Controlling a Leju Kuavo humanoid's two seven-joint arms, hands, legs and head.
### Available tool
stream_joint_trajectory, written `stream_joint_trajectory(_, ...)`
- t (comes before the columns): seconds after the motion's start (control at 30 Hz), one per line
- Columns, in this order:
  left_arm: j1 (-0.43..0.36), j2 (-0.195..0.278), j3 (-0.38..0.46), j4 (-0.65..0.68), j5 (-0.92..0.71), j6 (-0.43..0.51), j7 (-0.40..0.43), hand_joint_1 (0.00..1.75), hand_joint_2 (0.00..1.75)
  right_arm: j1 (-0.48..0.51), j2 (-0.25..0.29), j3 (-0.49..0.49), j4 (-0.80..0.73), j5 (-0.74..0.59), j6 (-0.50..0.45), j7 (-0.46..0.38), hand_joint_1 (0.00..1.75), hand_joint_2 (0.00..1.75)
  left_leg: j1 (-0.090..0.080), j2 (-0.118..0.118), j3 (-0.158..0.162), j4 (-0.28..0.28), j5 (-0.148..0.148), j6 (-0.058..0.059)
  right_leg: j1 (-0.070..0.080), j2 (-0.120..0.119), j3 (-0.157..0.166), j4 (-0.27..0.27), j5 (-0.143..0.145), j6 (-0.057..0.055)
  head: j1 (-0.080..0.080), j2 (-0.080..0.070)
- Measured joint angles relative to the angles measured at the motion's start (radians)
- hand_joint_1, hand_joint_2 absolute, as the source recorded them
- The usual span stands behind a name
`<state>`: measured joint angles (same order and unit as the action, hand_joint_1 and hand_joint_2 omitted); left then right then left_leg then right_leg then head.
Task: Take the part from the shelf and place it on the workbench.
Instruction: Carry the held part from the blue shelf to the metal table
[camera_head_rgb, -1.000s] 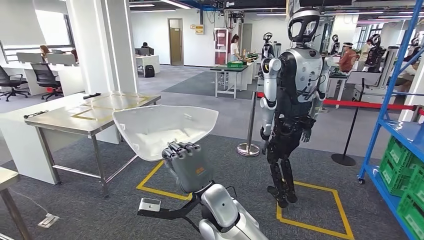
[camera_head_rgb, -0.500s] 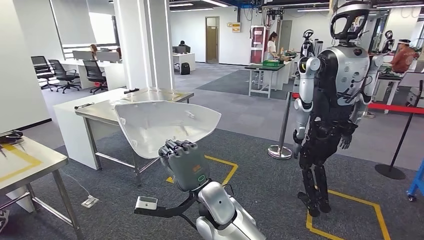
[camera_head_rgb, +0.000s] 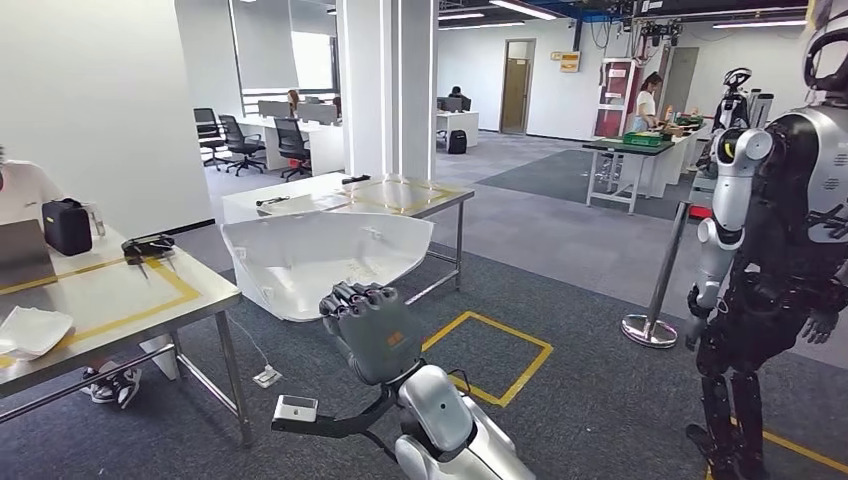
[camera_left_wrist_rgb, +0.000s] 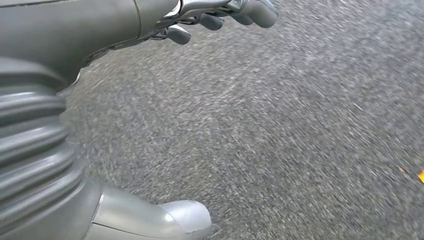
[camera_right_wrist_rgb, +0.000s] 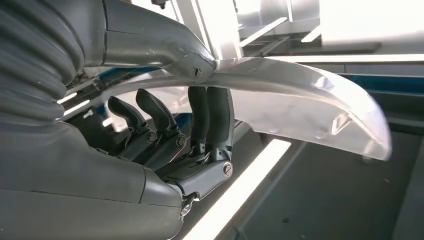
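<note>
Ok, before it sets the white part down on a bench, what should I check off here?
1. Grip: right hand holds the white part at its near edge, thumb above and fingers below: ok.
2. Part level: tilted: not ok for release.
3. Part over the workbench: beside it, above the floor: not ok.
4. Landing spot: bare surface inside the yellow tape outline: ok.
5. Left hand: holds nothing, above the carpet: ok.
6. Other humanoid robot: stands apart on the right: ok.
</note>
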<state>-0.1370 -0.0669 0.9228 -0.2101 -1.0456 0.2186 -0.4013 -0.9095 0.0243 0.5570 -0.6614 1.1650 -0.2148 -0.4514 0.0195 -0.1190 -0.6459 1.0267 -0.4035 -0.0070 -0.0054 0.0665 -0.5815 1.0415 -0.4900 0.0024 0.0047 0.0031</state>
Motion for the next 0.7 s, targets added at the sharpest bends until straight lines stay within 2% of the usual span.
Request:
stream_joint_trajectory(0.03, 0.0, -0.001, 0.0, 0.0, -0.001, 0.0, 0.0, 0.0, 1.75, -0.001, 0.0, 0.001, 0.0, -0.001, -0.001, 0.0, 1.59, 1.75, 0.001, -0.011, -0.003, -0.002, 0.004, -0.007, 0.002, 0.004, 0.006, -0.015, 0.0, -0.003, -0.001, 0.0)
stream_joint_trajectory(0.1, 0.004, 0.0, 0.0, 0.0, -0.002, 0.0, 0.0, 0.0, 1.75, -0.003, 0.002, 0.002, 0.0, -0.003, -0.002, -0.001, 1.59, 1.75, 0.003, -0.027, -0.01, -0.009, 0.012, -0.021, 0.004, -0.02, 0.007, -0.021, 0.007, -0.012, -0.001, 0.0)
stream_joint_trajectory(0.13, 0.006, -0.001, 0.0, 0.0, -0.002, 0.0, 0.0, 0.0, 1.75, -0.004, 0.005, 0.003, 0.0, -0.004, -0.003, -0.001, 1.59, 1.75, 0.002, -0.012, -0.016, -0.004, 0.009, -0.025, 0.003, -0.033, 0.01, -0.026, 0.012, -0.02, -0.002, 0.0)
stream_joint_trajectory(0.17, 0.008, -0.001, 0.0, 0.0, -0.002, 0.0, 0.0, 0.0, 1.75, -0.006, 0.008, 0.003, 0.0, -0.004, -0.004, -0.001, 1.59, 1.75, 0.0, 0.017, -0.028, 0.016, -0.005, -0.029, 0.001, -0.045, 0.012, -0.031, 0.017, -0.028, -0.004, 0.0)
stream_joint_trajectory(0.23, 0.005, -0.001, 0.0, 0.0, -0.002, 0.0, 0.0, 0.0, 1.75, -0.007, 0.01, 0.004, 0.001, -0.005, -0.006, 0.0, 1.59, 1.75, -0.003, 0.087, -0.075, 0.123, -0.066, -0.035, 0.0, -0.072, 0.013, -0.036, 0.022, -0.037, -0.007, 0.0)
stream_joint_trajectory(0.27, 0.004, -0.001, 0.0, 0.0, -0.002, 0.0, 0.0, 0.0, 1.75, -0.006, 0.01, 0.004, 0.001, -0.005, -0.007, 0.0, 1.59, 1.75, -0.002, 0.103, -0.106, 0.193, -0.1, -0.039, 0.001, -0.085, 0.012, -0.036, 0.022, -0.038, -0.008, 0.0)
stream_joint_trajectory(0.3, 0.003, -0.001, 0.0, 0.0, -0.002, 0.0, 0.0, 0.0, 1.75, -0.004, 0.009, 0.004, 0.001, -0.005, -0.007, 0.0, 1.59, 1.75, -0.002, 0.11, -0.13, 0.251, -0.122, -0.042, 0.002, -0.1, 0.011, -0.036, 0.022, -0.038, -0.009, 0.0)
stream_joint_trajectory(0.33, 0.003, -0.001, 0.0, 0.0, -0.002, 0.0, 0.0, 0.0, 1.75, -0.002, 0.009, 0.005, 0.001, -0.004, -0.007, 0.0, 1.59, 1.75, -0.001, 0.113, -0.137, 0.277, -0.126, -0.044, 0.002, -0.114, 0.011, -0.035, 0.021, -0.038, -0.009, 0.0)
stream_joint_trajectory(0.37, 0.003, 0.0, 0.0, 0.0, -0.002, 0.0, 0.0, 0.0, 1.75, -0.001, 0.009, 0.005, 0.001, -0.004, -0.007, -0.001, 1.59, 1.75, -0.001, 0.117, -0.124, 0.262, -0.113, -0.045, 0.001, -0.128, 0.011, -0.034, 0.02, -0.037, -0.01, 0.0)
stream_joint_trajectory(0.4, 0.003, 0.0, 0.0, 0.0, -0.002, 0.0, 0.0, 0.0, 1.75, 0.0, 0.009, 0.005, 0.001, -0.005, -0.007, -0.001, 1.59, 1.75, 0.0, 0.125, -0.09, 0.207, -0.086, -0.045, 0.001, -0.142, 0.011, -0.033, 0.019, -0.035, -0.011, 0.0)
stream_joint_trajectory(0.43, 0.003, 0.001, 0.0, -0.001, -0.002, 0.0, 0.0, 0.0, 1.75, -0.001, 0.009, 0.006, 0.001, -0.005, -0.008, 0.0, 1.59, 1.75, -0.001, 0.149, -0.047, 0.131, -0.06, -0.044, 0.002, -0.154, 0.012, -0.03, 0.016, -0.031, -0.012, 0.0)
stream_joint_trajectory(0.47, 0.002, 0.001, 0.0, -0.001, -0.002, 0.0, 0.0, 0.0, 1.75, -0.002, 0.009, 0.006, 0.001, -0.005, -0.008, 0.0, 1.59, 1.75, -0.004, 0.173, -0.009, 0.066, -0.041, -0.037, 0.005, -0.166, 0.012, -0.027, 0.013, -0.026, -0.013, 0.0)
stream_joint_trajectory(0.5, 0.001, 0.001, 0.0, -0.001, -0.001, 0.0, 0.0, 0.0, 1.75, -0.004, 0.008, 0.006, 0.001, -0.005, -0.009, 0.0, 1.59, 1.75, -0.006, 0.19, 0.015, 0.021, -0.031, -0.029, 0.009, -0.176, 0.013, -0.025, 0.01, -0.021, -0.013, 0.0)
stream_joint_trajectory(0.53, 0.0, 0.001, 0.0, -0.002, -0.001, 0.0, 0.0, 0.0, 1.75, -0.004, 0.007, 0.007, 0.001, -0.005, -0.01, 0.0, 1.59, 1.75, -0.008, 0.199, 0.024, 0.002, -0.03, -0.02, 0.013, -0.186, 0.014, -0.024, 0.007, -0.017, -0.012, 0.0)
stream_joint_trajectory(0.6, 0.0, 0.001, 0.0, -0.001, -0.001, 0.0, -0.001, 0.0, 1.75, -0.005, 0.006, 0.008, 0.001, -0.005, -0.012, 0.001, 1.59, 1.75, -0.009, 0.175, 0.021, 0.003, -0.028, -0.004, 0.015, -0.208, 0.018, -0.025, 0.004, -0.008, -0.008, 0.0)
stream_joint_trajectory(0.63, 0.0, 0.0, 0.0, -0.001, -0.001, 0.0, -0.001, 0.0, 1.75, -0.005, 0.006, 0.01, 0.001, -0.005, -0.012, 0.001, 1.59, 1.75, -0.008, 0.162, 0.021, 0.001, -0.025, 0.002, 0.013, -0.206, 0.018, -0.02, -0.001, -0.002, -0.007, 0.0)
stream_joint_trajectory(0.67, 0.0, 0.0, 0.0, -0.001, -0.001, 0.0, -0.001, 0.0, 1.75, -0.006, 0.006, 0.011, 0.0, -0.006, -0.013, 0.001, 1.59, 1.75, -0.005, 0.15, 0.02, 0.0, -0.023, 0.007, 0.01, -0.185, 0.012, -0.002, -0.016, 0.003, -0.006, 0.0)
stream_joint_trajectory(0.7, -0.002, -0.001, 0.0, -0.001, -0.001, 0.0, -0.001, 0.0, 1.75, -0.006, 0.004, 0.012, 0.0, -0.006, -0.013, 0.001, 1.59, 1.75, -0.002, 0.138, 0.02, -0.002, -0.02, 0.013, 0.006, -0.153, -0.004, 0.038, -0.041, 0.01, -0.005, 0.0)
